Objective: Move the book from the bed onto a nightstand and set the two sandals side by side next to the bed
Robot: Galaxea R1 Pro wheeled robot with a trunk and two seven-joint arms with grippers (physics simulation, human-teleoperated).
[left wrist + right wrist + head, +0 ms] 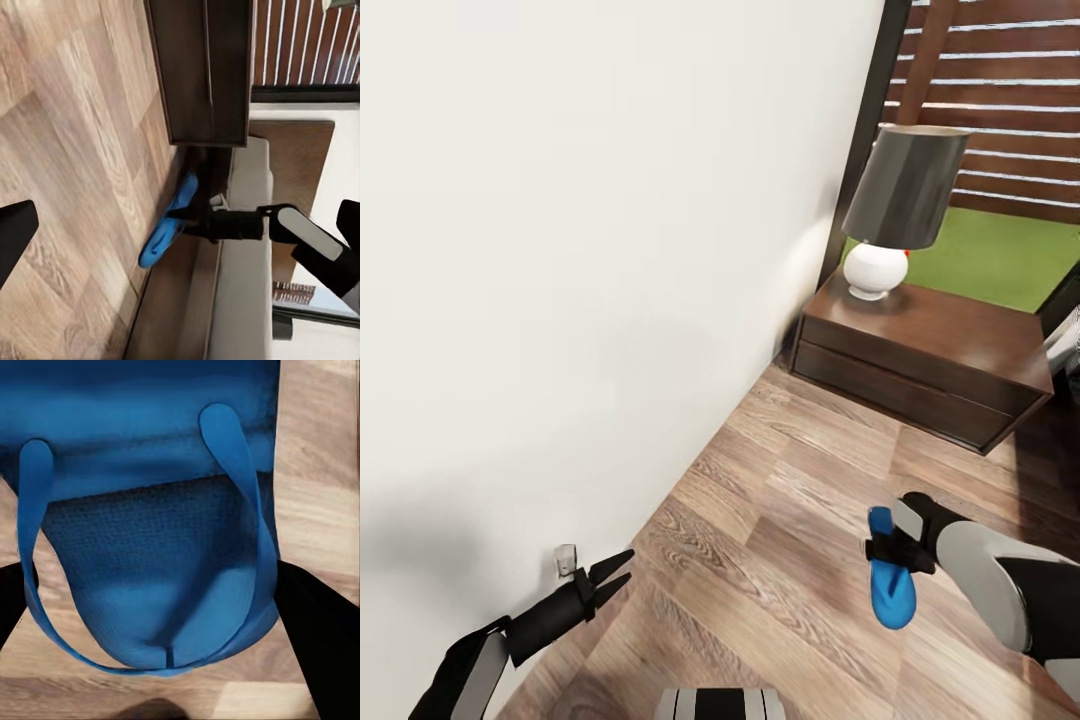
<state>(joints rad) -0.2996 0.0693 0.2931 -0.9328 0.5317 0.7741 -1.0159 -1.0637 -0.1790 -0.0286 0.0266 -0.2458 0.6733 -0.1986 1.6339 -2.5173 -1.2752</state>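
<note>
Head view: white wall [560, 250] takes the whole 9 o'clock side, wood plank floor [780, 560] running from 6 toward 2 o'clock.

Nightstand [920, 360] at about 2 o'clock, dark reddish-brown, glossy top, tucked in the corner by the wall. Lamp [900, 200] stands on its top near the wall-side end: black shade, round white base.

Right gripper [890, 550] at about 4 o'clock, low over the floor. Its black fingers sit on either side of a blue sandal [890, 590]; jaws closed in on the sandal's edges, gripping it across its width. Sandal points roughly 12 to 6 o'clock, sole side down toward the planks. Whether it touches the floor, cannot tell.

Right wrist view: sandal [157, 570] very close, blue straps looping over the footbed, a black finger [319, 645] pressed at each flank, planks behind.

Left wrist view: the right gripper [180, 221] holds the sandal [169, 221] just beside the bed [244, 285], light-grey mattress on a dark frame. Nightstand [202, 67] near the sandal, at the head of the bed.

Left gripper [615, 572] at about 7 o'clock in the head view, close to the wall, two pointed black fingers spread in a narrow V, nothing between them.
</note>
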